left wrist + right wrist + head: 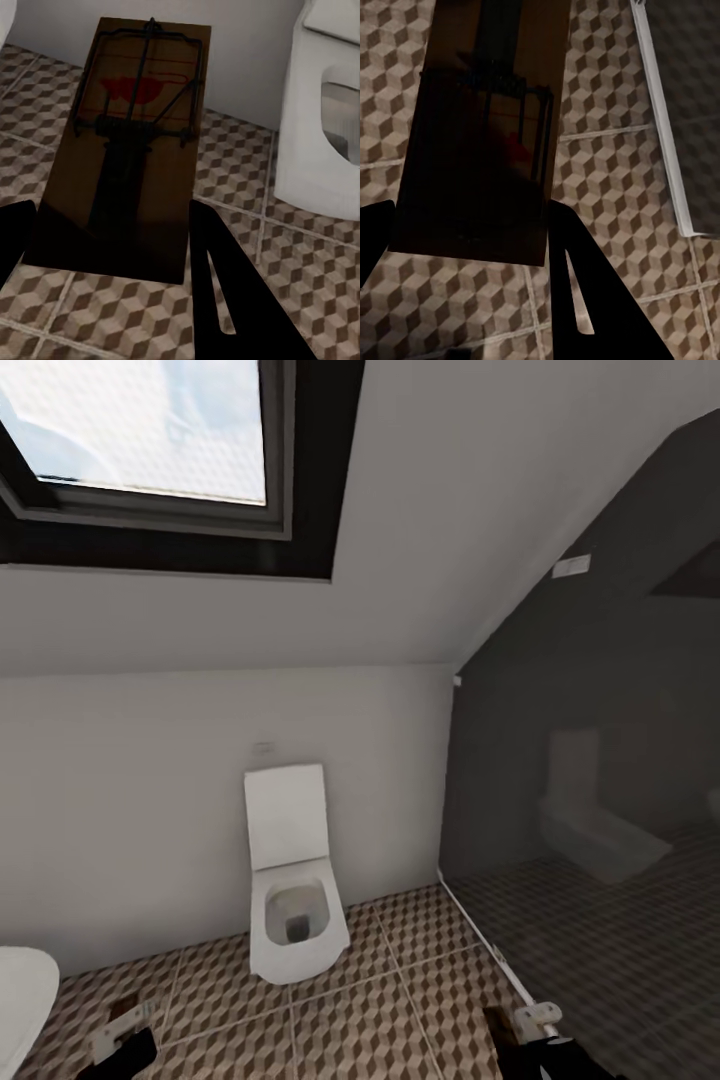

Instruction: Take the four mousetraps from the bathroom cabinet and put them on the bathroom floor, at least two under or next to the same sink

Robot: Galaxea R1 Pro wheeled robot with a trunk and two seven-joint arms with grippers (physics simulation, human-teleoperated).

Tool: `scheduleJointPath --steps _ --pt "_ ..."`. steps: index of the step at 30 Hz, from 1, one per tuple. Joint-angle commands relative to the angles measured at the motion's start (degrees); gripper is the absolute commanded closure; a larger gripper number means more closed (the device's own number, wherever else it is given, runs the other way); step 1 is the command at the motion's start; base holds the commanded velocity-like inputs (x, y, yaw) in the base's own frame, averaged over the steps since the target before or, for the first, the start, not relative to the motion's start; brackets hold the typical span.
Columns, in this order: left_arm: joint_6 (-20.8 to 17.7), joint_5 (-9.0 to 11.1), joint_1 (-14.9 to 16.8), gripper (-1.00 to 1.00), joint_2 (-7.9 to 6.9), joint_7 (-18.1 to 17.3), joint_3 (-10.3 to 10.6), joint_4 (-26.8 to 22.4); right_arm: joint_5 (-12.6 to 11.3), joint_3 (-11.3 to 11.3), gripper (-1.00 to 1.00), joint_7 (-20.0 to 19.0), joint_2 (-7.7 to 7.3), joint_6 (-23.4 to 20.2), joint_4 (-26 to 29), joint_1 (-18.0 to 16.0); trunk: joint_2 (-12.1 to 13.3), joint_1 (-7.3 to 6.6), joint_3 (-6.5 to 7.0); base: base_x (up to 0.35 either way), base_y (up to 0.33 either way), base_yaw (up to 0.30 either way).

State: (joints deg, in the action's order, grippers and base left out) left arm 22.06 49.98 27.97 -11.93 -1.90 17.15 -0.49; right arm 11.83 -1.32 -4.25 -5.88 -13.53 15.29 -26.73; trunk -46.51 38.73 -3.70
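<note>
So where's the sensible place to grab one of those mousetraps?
By the plain end of the board, gripped across its two long edges, coming in from behind that end. The left arm's mousetrap is held that way: flat board between the jaws, while the wire bar and red mark sit at the far end, untouched.

Both arms held low, left gripper (125,1040) at seven o'clock clamped on a mousetrap (127,142), right gripper (530,1032) at five o'clock clamped on another mousetrap (484,127)

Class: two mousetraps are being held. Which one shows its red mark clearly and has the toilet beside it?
The mousetrap in the left gripper: red mark plain, toilet nearby. The right gripper's mousetrap looks darker, above patterned floor.
</note>
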Motion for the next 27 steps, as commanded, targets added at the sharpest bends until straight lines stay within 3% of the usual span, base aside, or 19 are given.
scheduleJointPath --steps 1,20,27 --pt "0.1 0.4 0.1 1.0 -0.01 0.1 0.4 0.1 0.5 -0.1 1.0 -0.4 -0.01 -0.4 0.2 0.0 -0.1 0.01 -0.1 0.001 0.0 0.28" --pt "0.1 0.5 0.1 1.0 -0.39 0.1 0.4 0.1 0.6 -0.1 1.0 -0.3 -0.01 -0.4 0.2 0.0 -0.1 0.01 -0.1 0.0 0.0 0.28" --pt "0.0 0.5 0.1 1.0 -0.64 0.0 0.4 0.1 0.4 -0.2 1.0 -0.3 -0.04 -0.1 0.2 0.0 -0.1 0.01 -0.1 0.187 0.0 0.099"
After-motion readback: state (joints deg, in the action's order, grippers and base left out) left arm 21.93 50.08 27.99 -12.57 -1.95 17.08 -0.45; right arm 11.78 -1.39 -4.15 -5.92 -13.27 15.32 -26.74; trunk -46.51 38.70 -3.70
